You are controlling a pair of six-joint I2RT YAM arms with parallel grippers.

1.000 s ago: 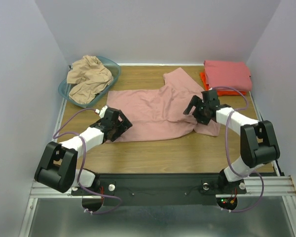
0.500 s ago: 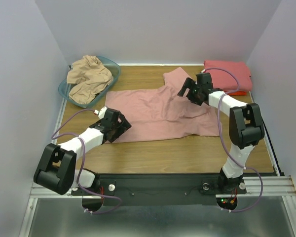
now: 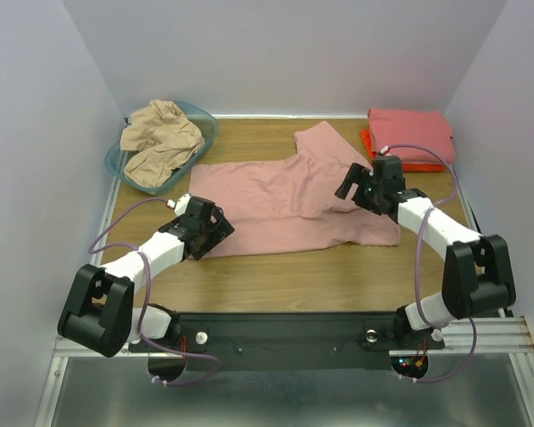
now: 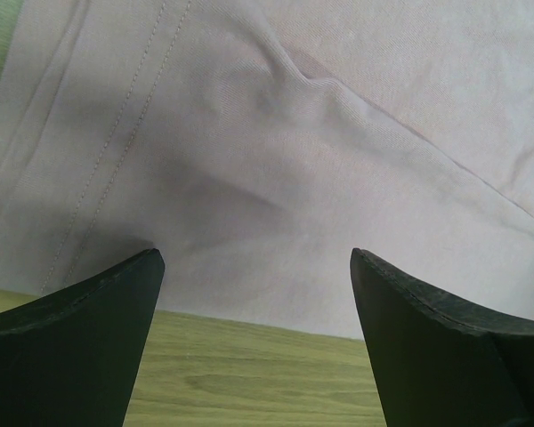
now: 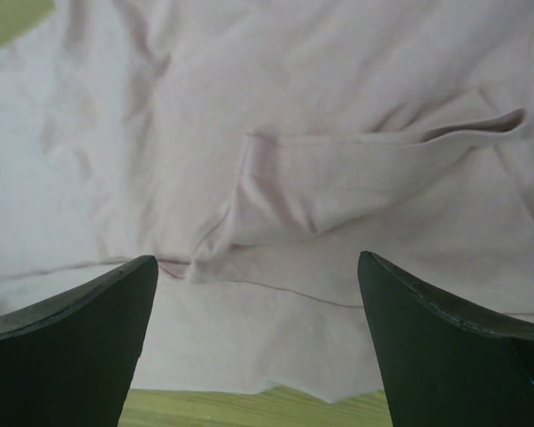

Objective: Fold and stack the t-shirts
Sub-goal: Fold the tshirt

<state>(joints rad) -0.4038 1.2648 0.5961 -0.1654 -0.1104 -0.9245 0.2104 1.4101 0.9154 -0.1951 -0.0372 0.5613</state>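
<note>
One change, right fingers raised higher, over pink t-shirt

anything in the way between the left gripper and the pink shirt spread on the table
Nothing visible does. The open left gripper hangs just over the dusty pink t-shirt's near corner, with only fabric and bare table showing between its fingers.

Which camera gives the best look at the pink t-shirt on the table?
Top external: nearly the whole pink t-shirt shows, spread out with its outline clear. Left wrist shows only a stitched hem edge; right wrist only wrinkled folds.
</note>
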